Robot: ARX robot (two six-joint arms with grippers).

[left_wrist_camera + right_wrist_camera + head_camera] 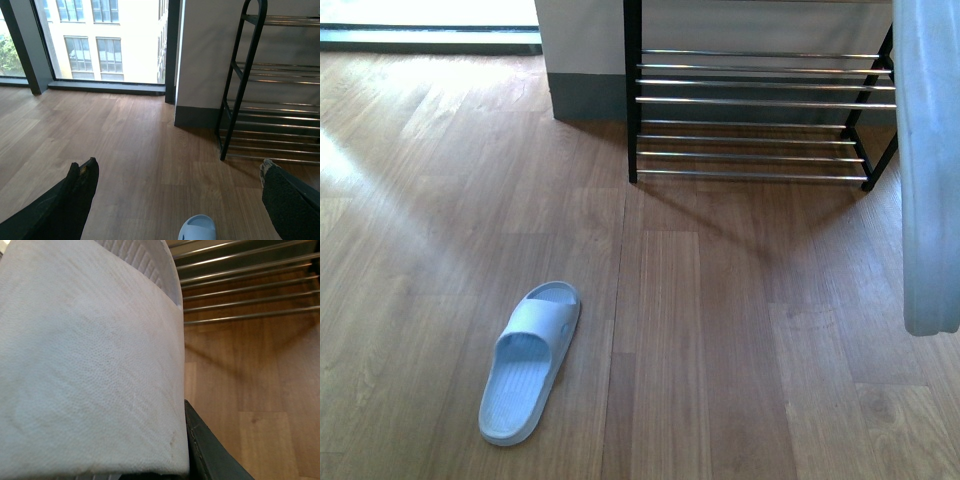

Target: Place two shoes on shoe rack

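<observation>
The right end effector (200, 440) is clamped on one pale blue slide (927, 160), raised by the shoe rack (750, 100). The left end effector (177, 167) is spread apart. The other slide (530, 365) lies on the floor (740, 330), near left.

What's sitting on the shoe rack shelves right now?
Nothing shows on the shoe rack rods in view. The lifted sandal covers the rack's right end, so that part can't be checked.

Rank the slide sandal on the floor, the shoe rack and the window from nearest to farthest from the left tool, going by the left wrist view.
1. Slide sandal: on the floor, closest to the open left tool.
2. Shoe rack: farther ahead, standing against the wall.
3. Window: farthest, at the far edge of the floor, past the wall's corner.
</observation>
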